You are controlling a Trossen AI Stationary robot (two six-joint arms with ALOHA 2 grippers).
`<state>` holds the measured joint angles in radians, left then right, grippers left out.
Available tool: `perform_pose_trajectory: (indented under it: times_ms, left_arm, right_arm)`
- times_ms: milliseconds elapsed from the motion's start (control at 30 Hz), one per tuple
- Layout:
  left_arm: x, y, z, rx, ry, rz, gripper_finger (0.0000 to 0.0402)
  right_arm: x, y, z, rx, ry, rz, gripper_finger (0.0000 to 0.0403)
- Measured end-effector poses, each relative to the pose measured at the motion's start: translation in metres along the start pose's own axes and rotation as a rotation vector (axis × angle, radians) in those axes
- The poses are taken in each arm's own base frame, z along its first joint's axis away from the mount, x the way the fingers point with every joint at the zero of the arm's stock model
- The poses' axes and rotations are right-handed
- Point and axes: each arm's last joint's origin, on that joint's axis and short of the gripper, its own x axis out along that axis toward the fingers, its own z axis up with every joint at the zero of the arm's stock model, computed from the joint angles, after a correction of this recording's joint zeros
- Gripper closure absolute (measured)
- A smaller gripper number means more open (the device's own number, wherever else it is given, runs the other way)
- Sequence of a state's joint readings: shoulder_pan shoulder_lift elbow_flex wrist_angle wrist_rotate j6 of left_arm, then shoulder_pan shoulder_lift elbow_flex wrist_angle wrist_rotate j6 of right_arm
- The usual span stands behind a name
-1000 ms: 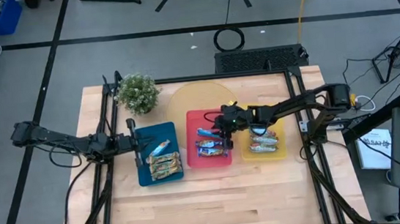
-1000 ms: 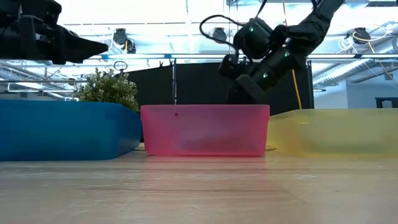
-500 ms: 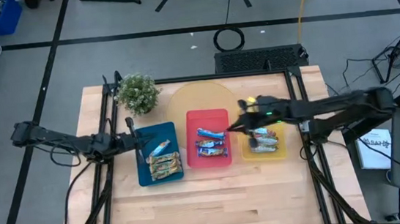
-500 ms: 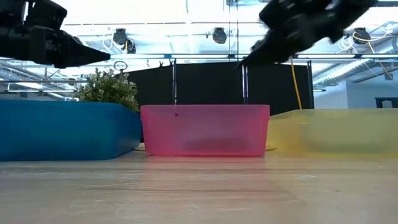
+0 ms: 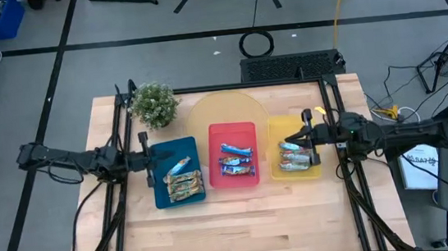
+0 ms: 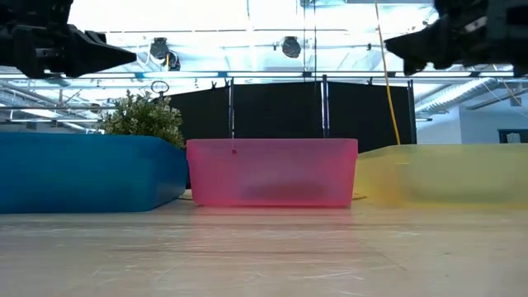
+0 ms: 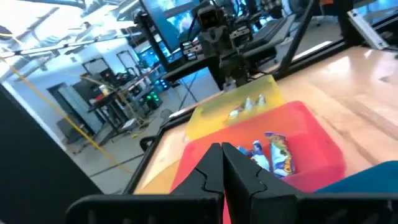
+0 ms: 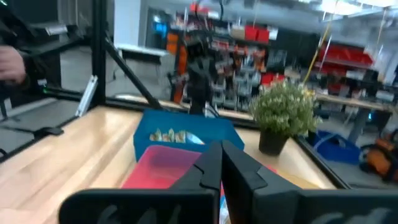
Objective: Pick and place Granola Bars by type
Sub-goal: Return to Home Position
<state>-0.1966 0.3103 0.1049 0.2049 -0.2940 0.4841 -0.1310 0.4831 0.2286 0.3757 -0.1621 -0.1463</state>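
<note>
Three trays stand in a row. The blue tray (image 5: 164, 189) holds tan-gold granola bars (image 5: 185, 185) and one pale bar (image 5: 180, 164). Bright blue bars (image 5: 236, 169) lie in the red tray (image 5: 232, 130), and silvery-teal bars (image 5: 295, 160) in the yellow tray (image 5: 278, 128). My left gripper (image 5: 149, 159) is shut and level, held above the blue tray's left edge with nothing in it (image 7: 222, 152). Over the yellow tray, my right gripper (image 5: 289, 143) is likewise shut, level and bare (image 8: 221, 152).
A small potted plant (image 5: 154, 104) stands at the table's far left, behind the blue tray. A round yellowish mat (image 5: 222, 109) lies behind the red tray. Bare wooden tabletop (image 5: 242, 223) stretches in front of the trays to the near edge.
My right gripper has drawn back from above the red tray toward the table's right edge, to above the yellow tray. It has risen and tipped from slanting down to level. The bars and trays have stayed where they were.
</note>
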Motion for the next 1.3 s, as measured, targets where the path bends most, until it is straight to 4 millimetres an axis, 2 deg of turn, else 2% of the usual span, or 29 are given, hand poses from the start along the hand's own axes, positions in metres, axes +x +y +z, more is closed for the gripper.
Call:
perform_pose_trajectory:
  times_ms: [167,433,633,767,900,967,1067,1300]
  left_arm:
    - [-0.003,0.004,-0.007,-0.050,0.045,0.028,0.0399]
    - [-0.016,0.006,-0.011,-0.093,0.049,0.025,0.0400]
    - [-0.024,0.009,-0.009,-0.075,-0.018,0.004,0.0400]
    - [-0.021,0.006,-0.016,-0.115,-0.016,-0.064,0.0401]
    - [-0.017,0.000,-0.028,-0.174,-0.063,-0.132,0.0401]
    - [-0.016,0.001,-0.029,-0.183,-0.070,-0.134,0.0401]
    - [-0.016,0.002,-0.029,-0.180,-0.074,-0.128,0.0401]
    - [-0.016,0.005,-0.031,-0.228,-0.061,-0.103,0.0399]
  right_arm:
    - [-0.012,0.003,-0.017,-0.008,-0.027,-0.021,0.0402]
    - [-0.027,0.000,-0.020,0.014,-0.016,-0.076,0.0403]
    - [-0.036,0.002,-0.021,0.023,-0.015,-0.075,0.0403]
    - [-0.036,0.004,-0.030,0.018,-0.045,-0.054,0.0403]
    - [-0.037,0.002,-0.023,0.034,-0.143,-0.069,0.0403]
    - [-0.035,0.002,-0.027,0.054,-0.102,-0.068,0.0403]
    - [-0.037,0.002,-0.022,0.064,-0.155,-0.071,0.0403]
    - [-0.036,0.002,-0.023,0.068,-0.142,-0.068,0.0403]
